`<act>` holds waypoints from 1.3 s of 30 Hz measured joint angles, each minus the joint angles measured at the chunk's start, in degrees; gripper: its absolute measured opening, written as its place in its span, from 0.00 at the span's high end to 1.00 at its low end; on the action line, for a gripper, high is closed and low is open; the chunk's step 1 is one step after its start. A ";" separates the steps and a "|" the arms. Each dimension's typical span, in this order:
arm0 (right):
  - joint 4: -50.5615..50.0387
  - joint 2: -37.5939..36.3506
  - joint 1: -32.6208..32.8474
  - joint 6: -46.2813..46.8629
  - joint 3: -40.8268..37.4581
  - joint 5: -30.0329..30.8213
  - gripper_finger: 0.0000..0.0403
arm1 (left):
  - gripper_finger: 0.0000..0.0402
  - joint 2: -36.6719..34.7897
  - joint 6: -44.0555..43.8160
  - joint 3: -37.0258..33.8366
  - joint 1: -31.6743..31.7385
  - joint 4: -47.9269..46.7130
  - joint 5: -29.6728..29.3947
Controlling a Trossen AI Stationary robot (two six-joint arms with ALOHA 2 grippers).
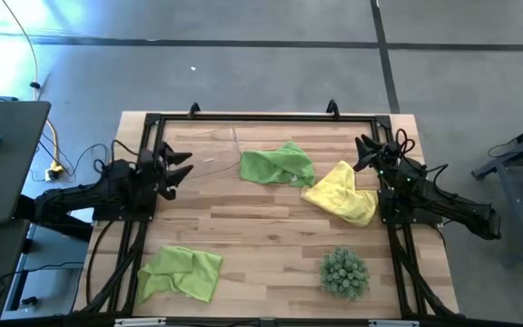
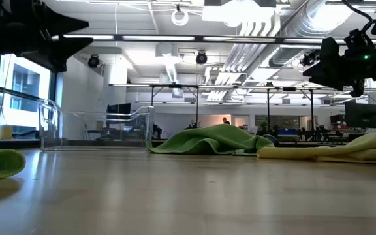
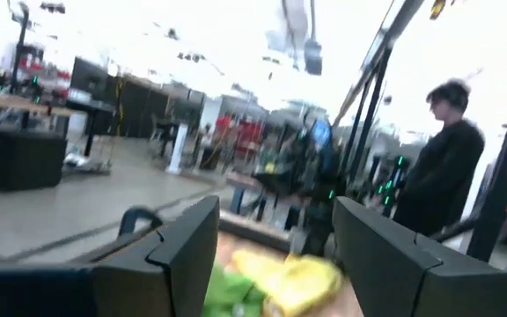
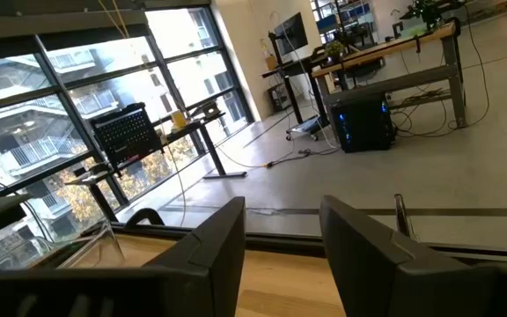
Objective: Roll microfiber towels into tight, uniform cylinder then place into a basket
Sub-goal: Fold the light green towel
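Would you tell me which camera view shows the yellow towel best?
The high view: the whole crumpled yellow towel lies unobstructed near the right arm. The low view shows only its edge; the left wrist view a blurred patch; the right wrist view nothing.

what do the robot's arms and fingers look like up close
Both arms are matte black, jointed, with black cables looped along them. The left gripper and right gripper each end in two broad, flat, dark fingers with angular edges. Small green lights glow on the right arm.
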 joint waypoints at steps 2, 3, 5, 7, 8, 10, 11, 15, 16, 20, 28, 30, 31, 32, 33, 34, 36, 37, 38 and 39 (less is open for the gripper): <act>-0.01 -0.01 -0.01 0.00 -0.01 0.01 0.65 | 0.47 0.00 0.00 0.02 0.02 2.81 1.27; 0.01 0.00 -0.02 -0.02 0.00 0.00 0.65 | 0.47 0.00 0.00 0.00 0.02 4.18 2.38; -0.01 -0.01 -0.02 -0.01 -0.01 0.01 0.65 | 0.47 0.00 0.03 0.00 0.00 7.00 4.60; -0.01 0.00 -0.02 -0.02 0.00 0.00 0.65 | 0.47 0.00 1.34 0.00 0.00 9.86 6.18; -0.01 0.00 -0.02 0.00 0.00 0.00 0.65 | 0.47 0.00 2.41 0.00 0.00 11.31 6.46; -0.01 -0.01 -0.02 -0.01 0.00 0.00 0.65 | 0.47 0.00 3.87 0.00 0.00 13.92 6.26; 0.00 -0.01 -0.01 0.00 -0.02 0.00 0.65 | 0.47 0.00 4.19 0.01 0.00 15.02 5.85; -0.01 0.00 0.00 -0.02 0.00 0.02 0.65 | 0.47 0.16 5.01 0.78 0.00 16.71 4.62; 0.00 0.00 -0.02 0.00 0.00 0.00 0.65 | 0.47 0.52 5.03 1.33 0.00 16.73 4.44; -0.01 -0.02 -0.01 -0.02 -0.01 0.00 0.65 | 0.47 3.65 6.99 4.70 0.01 16.69 3.96; -0.01 0.00 0.00 0.00 -0.01 0.00 0.65 | 0.47 17.47 10.54 15.22 0.01 12.59 1.97; 0.00 -0.02 -0.02 -0.01 -0.01 0.00 0.65 | 0.47 22.37 9.77 18.20 0.00 10.38 2.01; -0.01 0.00 -0.01 -0.01 -0.02 0.00 0.65 | 0.47 25.06 8.94 19.78 0.02 9.11 2.16; 0.01 0.00 -0.01 0.00 -0.02 0.00 0.65 | 0.47 27.78 7.95 21.46 0.00 8.06 2.55; 0.01 0.00 0.00 -0.02 0.00 0.02 0.65 | 0.47 30.44 7.15 23.07 -0.02 7.11 2.97; -0.01 -0.01 -0.01 -0.01 -0.01 0.00 0.65 | 0.47 33.33 6.26 24.80 -0.18 5.98 3.30; 0.01 0.00 -0.02 -0.02 -0.02 0.00 0.65 | 0.47 39.05 5.01 27.95 -1.04 3.93 3.91; -0.01 -0.02 -0.02 -0.02 0.00 0.00 0.65 | 0.47 41.96 4.55 29.50 -1.68 3.15 4.39; -0.01 0.00 0.00 -0.04 0.00 0.00 0.65 | 0.47 44.72 4.01 31.00 -2.41 2.23 4.86; 0.00 -0.02 -0.02 -0.39 -0.02 0.00 0.65 | 0.47 47.46 3.47 32.49 -3.17 1.46 5.41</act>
